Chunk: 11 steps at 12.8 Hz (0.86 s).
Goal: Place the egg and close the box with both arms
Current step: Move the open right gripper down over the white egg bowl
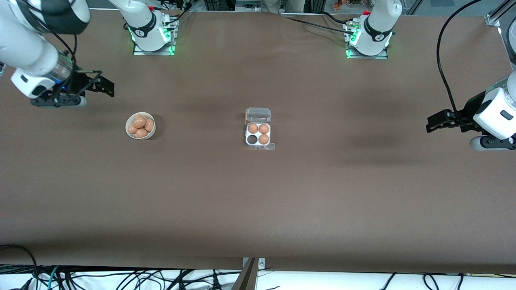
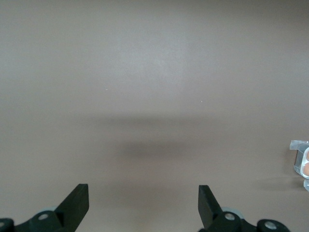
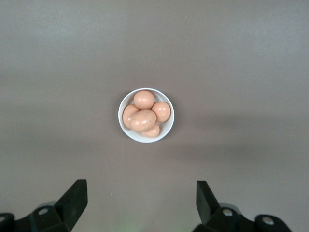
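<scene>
The clear egg box [image 1: 258, 133] lies at mid-table with its lid open. It holds three orange-brown eggs [image 1: 252, 128] and one empty cell [image 1: 252, 139]. Its edge shows in the left wrist view [image 2: 301, 162]. A round white bowl [image 1: 140, 125] toward the right arm's end holds several eggs; it also shows in the right wrist view [image 3: 146, 115]. My right gripper [image 1: 107, 86] is open and empty above the table near the bowl. My left gripper [image 1: 433, 123] is open and empty above the table at the left arm's end, well apart from the box.
The brown table [image 1: 258, 201] is bare round the box and bowl. Both arm bases [image 1: 153, 32] stand at the table's edge farthest from the front camera. Cables [image 1: 121, 280] hang along the nearest edge.
</scene>
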Tool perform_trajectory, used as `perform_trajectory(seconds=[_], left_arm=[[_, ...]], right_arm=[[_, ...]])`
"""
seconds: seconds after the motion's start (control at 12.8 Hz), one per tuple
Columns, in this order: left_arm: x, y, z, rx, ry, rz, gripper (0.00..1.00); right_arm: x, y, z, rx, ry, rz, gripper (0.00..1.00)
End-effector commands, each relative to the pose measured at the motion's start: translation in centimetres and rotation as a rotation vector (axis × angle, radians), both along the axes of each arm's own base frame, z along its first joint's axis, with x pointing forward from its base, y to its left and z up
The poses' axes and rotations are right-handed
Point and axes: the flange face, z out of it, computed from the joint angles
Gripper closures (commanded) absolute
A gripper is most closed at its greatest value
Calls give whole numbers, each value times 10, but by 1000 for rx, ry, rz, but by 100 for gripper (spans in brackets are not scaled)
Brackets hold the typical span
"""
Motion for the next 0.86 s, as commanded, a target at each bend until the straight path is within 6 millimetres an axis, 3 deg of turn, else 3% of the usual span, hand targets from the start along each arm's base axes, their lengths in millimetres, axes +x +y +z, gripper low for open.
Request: perform_trajectory(seconds=[0.0,0.31,0.55,0.78], left_arm=[[0,0,5,-9,0,3,0],[0,-1,5,-9,0,3,0],[0,0,4,-9,1,3,0],[1,-1,3,-7,3,4,0]], right_arm=[[-11,-2,-28,12,-30,-9,0],[-9,-3,-84,18,-58,-10,0],[2,3,-113,23,-76,-38,0],[8,26,-134,13,-99,-80,0]])
